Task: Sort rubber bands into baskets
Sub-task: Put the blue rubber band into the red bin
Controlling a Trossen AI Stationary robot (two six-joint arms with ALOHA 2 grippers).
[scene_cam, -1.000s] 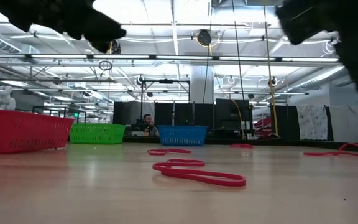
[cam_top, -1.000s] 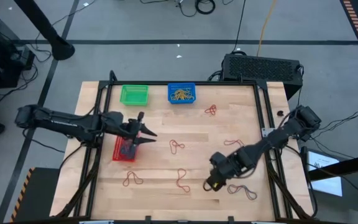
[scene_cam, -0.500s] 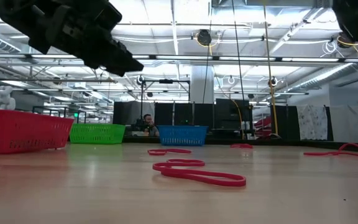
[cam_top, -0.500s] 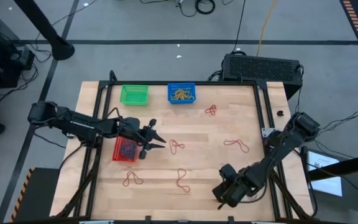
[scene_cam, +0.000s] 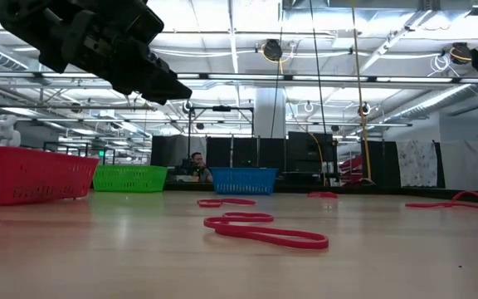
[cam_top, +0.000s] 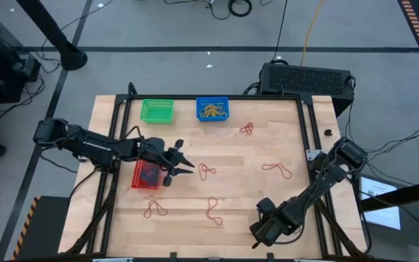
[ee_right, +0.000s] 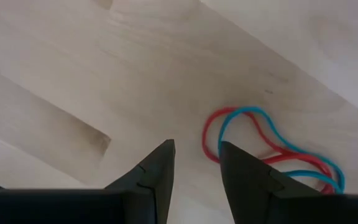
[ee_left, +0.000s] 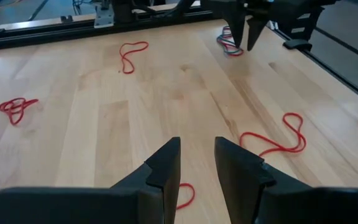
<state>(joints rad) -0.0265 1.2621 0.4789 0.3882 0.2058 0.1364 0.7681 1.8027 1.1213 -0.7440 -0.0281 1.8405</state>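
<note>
My left gripper (cam_top: 181, 164) (ee_left: 197, 155) hangs open and empty above the table, just right of the red basket (cam_top: 145, 175), which holds dark blue-grey rubber bands. A red rubber band (cam_top: 207, 171) lies just past its fingertips. My right gripper (cam_top: 256, 233) (ee_right: 196, 158) is open and empty near the table's front edge, pointing down beside a red and a blue rubber band (ee_right: 272, 148) lying together on the wood. The green basket (cam_top: 157, 110) and the blue basket (cam_top: 213, 109), with yellow-tan bands, stand at the far edge.
Loose red rubber bands lie on the wood at the far right (cam_top: 246, 129), the right (cam_top: 276, 169), the near left (cam_top: 155, 209) and the near middle (cam_top: 213, 210). A black frame rail (cam_top: 312, 156) runs along the table's right side.
My left gripper has gone from over the red basket toward the table's right and near edge and a little down, then kept still. My right gripper has gone toward the table's near edge, and its arm now covers the red and blue bands in the high view.
</note>
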